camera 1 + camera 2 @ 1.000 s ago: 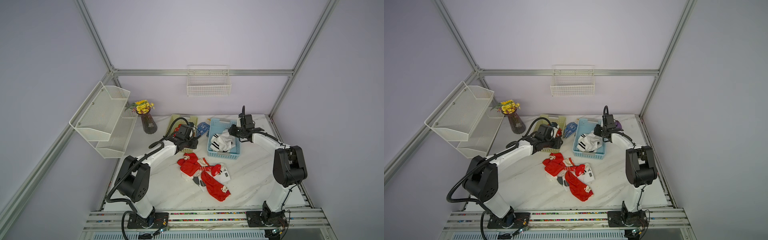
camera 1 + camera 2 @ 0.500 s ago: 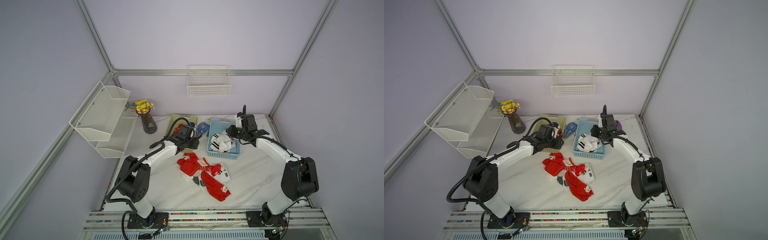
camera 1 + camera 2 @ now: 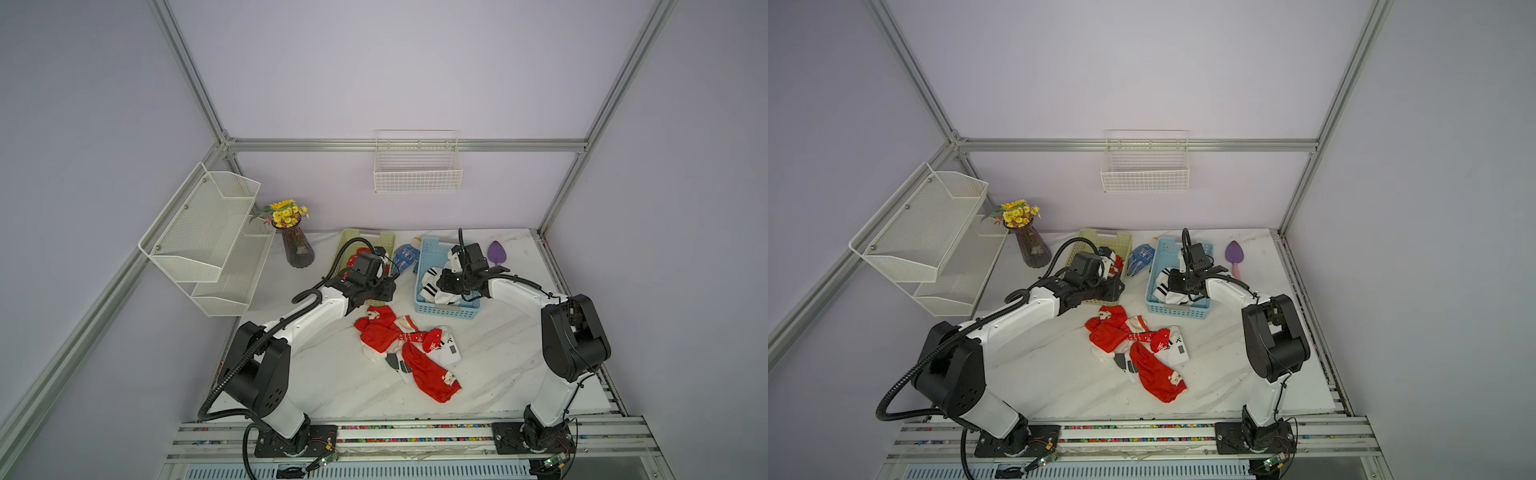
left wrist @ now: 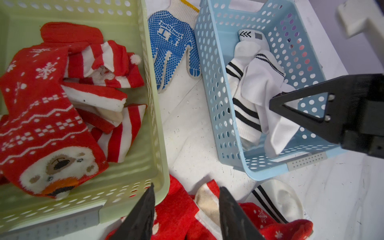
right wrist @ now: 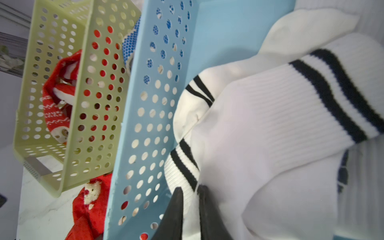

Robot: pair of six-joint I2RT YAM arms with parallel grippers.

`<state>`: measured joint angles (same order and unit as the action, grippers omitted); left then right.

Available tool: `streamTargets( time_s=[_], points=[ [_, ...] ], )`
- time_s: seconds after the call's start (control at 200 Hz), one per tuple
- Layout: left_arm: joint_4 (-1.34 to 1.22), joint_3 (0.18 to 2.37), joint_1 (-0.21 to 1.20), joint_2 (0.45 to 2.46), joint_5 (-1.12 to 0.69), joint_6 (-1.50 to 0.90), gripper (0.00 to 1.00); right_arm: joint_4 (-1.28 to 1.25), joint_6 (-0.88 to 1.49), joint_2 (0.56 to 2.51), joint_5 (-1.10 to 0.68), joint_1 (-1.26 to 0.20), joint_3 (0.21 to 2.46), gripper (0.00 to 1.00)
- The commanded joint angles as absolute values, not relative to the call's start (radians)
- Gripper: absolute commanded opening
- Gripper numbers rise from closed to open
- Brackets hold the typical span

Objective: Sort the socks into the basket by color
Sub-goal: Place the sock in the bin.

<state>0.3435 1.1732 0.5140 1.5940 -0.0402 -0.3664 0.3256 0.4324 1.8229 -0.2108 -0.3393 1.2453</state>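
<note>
The socks [image 3: 428, 374] not yet sorted lie in a tangled heap near the middle of the white marbled surface [image 3: 332, 382], just in front of the two baskets. Most are red with white snowflakes and cream bear-like faces. A white sock [image 3: 448, 352] with a grey mark and another with black stripes are mixed in among them.

At the far side, the green basket [image 4: 153, 116] holds red socks [image 4: 41, 108], several with red-and-white striped cuffs and one with a bear's face. Beside it, the blue basket [image 4: 214, 87] holds white socks [image 4: 255, 83] with black stripes. A blue-dotted glove [image 4: 172, 47] lies flat on the surface between the two baskets.

The left pincer [image 4: 187, 187] hangs over the near corner of the green basket and the edge of the heap. Its jaws stand apart with nothing between them. The right pincer [image 5: 190, 188] is down inside the blue basket. Its jaws are drawn close together, with the ribbed white fabric of a striped sock [image 5: 182, 166] pinched between them.

At the back in both top views, a purple spade-shaped tool [image 3: 496, 251] lies to the right of the blue basket. A dark vase of yellow flowers [image 3: 297, 249] stands to the left of the green one.
</note>
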Motion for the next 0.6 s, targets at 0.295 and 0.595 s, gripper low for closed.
streamTargets(
  time_s=[0.295, 0.595],
  points=[
    [0.328, 1.081, 0.546, 1.494, -0.044, -0.442, 0.5, 0.348, 0.406, 1.881, -0.176, -0.34, 1.305, 0.19],
    [0.426, 1.085, 0.612, 1.452, 0.001, -0.457, 0.55, 0.406, 0.388, 1.783, -0.17, -0.339, 1.357, 0.19]
  ],
)
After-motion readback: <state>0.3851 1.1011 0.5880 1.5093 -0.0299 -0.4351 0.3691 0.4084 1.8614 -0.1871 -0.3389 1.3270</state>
